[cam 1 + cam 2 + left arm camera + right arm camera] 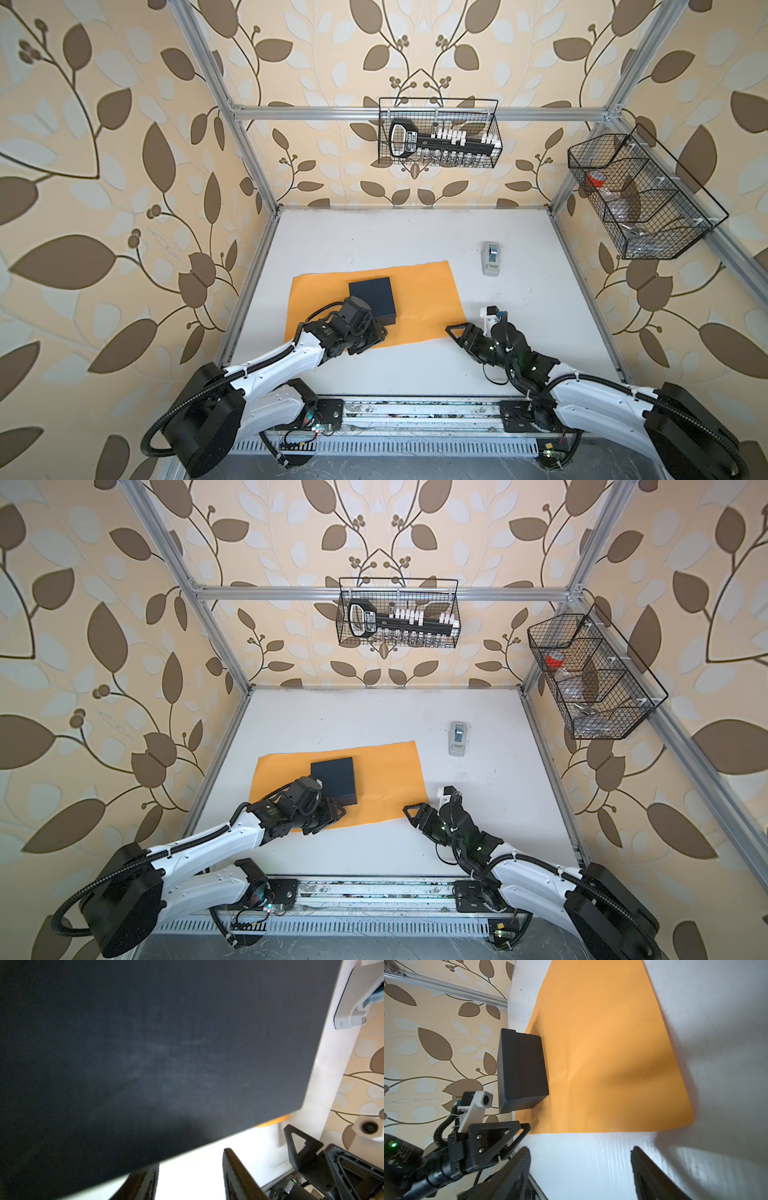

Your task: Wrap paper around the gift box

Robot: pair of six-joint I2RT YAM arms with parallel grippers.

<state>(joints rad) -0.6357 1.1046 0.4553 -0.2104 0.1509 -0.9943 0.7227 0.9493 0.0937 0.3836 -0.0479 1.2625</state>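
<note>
- Since your left gripper [379, 332] stands open and empty, note that the gift box [372, 297] lies just beyond its jaws.
- It rests left of centre on the paper [424, 299]; your right gripper [580, 1148], open too, is by the near right corner.

White arm shells [286, 361], black joints [203, 419], corrugated black cables [438, 1129], silver screws [479, 1136], green lights [393, 1144]

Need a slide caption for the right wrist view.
Black gift box on orange paper; left gripper near its corner, right gripper open, empty.
</note>
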